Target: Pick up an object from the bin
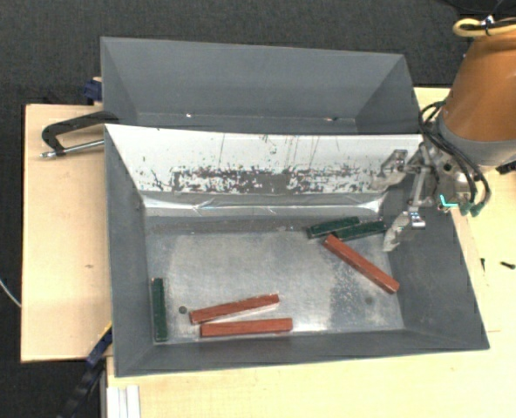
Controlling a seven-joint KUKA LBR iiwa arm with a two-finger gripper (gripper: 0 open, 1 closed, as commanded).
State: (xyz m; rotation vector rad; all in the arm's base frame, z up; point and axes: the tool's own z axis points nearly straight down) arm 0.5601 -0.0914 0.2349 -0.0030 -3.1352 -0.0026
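My gripper point(401, 225) hangs over the bin's right side, near the back wall, with its metal fingers pointing down. Just left of its fingertips lie two dark green bars, close together. A red-brown bar point(361, 264) runs diagonally from under the green ones toward the right front, passing just below the fingertips. Nothing shows between the fingers.
Two more red-brown bars point(234, 308) point(246, 326) lie side by side near the front wall. A third dark green bar point(158, 308) lies along the left wall, with a small dark dot point(182, 311) beside it. The arm's orange cover and cables sit above the right rim.
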